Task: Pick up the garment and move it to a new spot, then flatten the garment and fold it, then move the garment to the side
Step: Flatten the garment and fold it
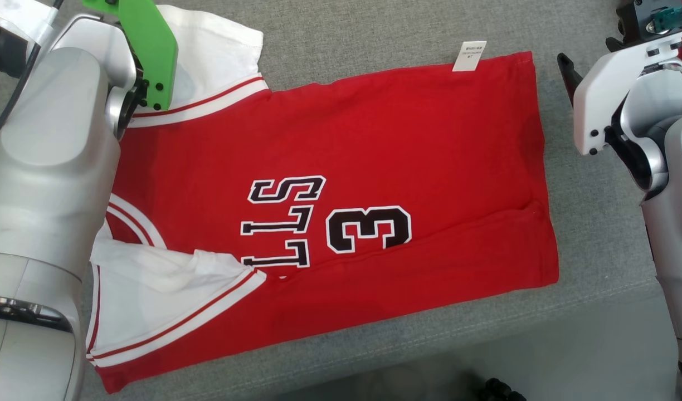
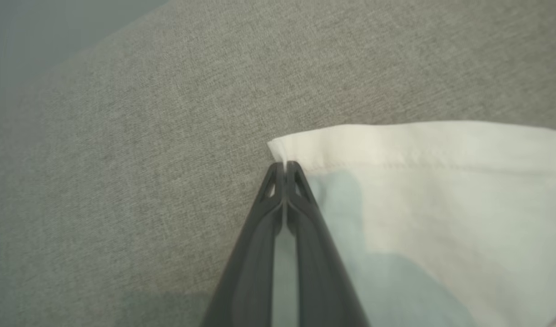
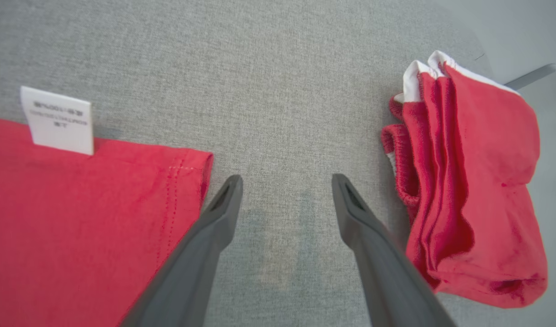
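Observation:
The garment (image 1: 374, 167) is a red jersey with white sleeves and black lettering, lying on the grey cushion (image 1: 597, 234) with its near side and sleeve folded in over the front. In the left wrist view my left gripper (image 2: 285, 170) is shut, pinching the hemmed corner of the far white sleeve (image 2: 441, 204). My right gripper (image 3: 287, 181) stands open over bare grey fabric, just right of the jersey's red hem corner (image 3: 101, 204) and its white label (image 3: 57, 120). Nothing lies between its fingers. In the head view one dark right finger (image 1: 565, 72) shows beside the jersey's right edge.
A second red and white cloth (image 3: 469, 190) lies bunched to the right of my right gripper. The cushion's front edge (image 1: 486, 328) runs below the jersey, with pale floor beyond. A dark object (image 1: 502, 390) sits at the bottom edge.

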Robot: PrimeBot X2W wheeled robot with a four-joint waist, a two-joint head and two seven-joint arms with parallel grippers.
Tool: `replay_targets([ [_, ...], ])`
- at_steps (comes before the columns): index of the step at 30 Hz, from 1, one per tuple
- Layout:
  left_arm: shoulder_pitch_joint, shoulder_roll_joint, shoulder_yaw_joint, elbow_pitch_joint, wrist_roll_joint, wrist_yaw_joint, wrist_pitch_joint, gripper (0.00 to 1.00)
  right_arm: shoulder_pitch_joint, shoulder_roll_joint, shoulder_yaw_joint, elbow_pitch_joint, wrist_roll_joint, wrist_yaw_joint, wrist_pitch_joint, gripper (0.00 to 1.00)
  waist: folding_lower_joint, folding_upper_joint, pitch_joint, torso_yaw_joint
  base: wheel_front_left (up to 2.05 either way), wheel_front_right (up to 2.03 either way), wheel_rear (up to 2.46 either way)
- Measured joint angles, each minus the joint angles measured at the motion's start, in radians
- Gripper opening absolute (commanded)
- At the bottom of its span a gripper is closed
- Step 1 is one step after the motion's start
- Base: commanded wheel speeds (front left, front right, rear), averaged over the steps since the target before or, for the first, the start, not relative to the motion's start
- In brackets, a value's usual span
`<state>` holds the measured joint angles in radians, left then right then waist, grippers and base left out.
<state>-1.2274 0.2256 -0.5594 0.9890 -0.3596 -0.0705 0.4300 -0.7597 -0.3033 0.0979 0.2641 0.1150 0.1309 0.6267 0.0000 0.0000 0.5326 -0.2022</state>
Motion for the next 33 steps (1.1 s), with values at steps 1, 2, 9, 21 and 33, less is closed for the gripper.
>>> replay_targets([
  [1,0.002,-0.003,-0.002,0.004,0.000,0.000,0.000,0.00,0.001,0.006,-0.004,0.004,-0.004,0.000,-0.013,1.00,0.0000,0.0000,-0.002,0.002,0.00,0.00,0.00],
  [2,0.002,-0.007,-0.004,0.006,0.000,-0.001,-0.002,0.00,0.000,0.009,-0.007,0.005,-0.012,0.000,-0.030,1.00,0.0000,0.0000,-0.004,0.003,0.00,0.00,0.00],
  [9,0.004,-0.023,-0.016,0.026,-0.009,-0.006,-0.018,0.00,-0.019,0.049,-0.026,0.030,-0.043,0.000,-0.067,1.00,0.0000,0.0000,-0.014,0.011,0.00,0.00,0.00],
  [21,0.000,-0.043,-0.027,0.049,-0.024,-0.010,-0.036,0.00,-0.053,0.058,0.053,0.150,-0.027,0.000,-0.045,0.96,0.0000,0.0000,-0.010,0.037,0.00,0.00,0.00],
  [33,-0.005,-0.050,-0.036,0.075,-0.037,-0.015,-0.062,0.00,-0.067,0.042,0.090,0.188,0.008,0.001,-0.008,0.00,0.0000,0.0000,-0.012,0.051,0.00,0.00,0.00],
])
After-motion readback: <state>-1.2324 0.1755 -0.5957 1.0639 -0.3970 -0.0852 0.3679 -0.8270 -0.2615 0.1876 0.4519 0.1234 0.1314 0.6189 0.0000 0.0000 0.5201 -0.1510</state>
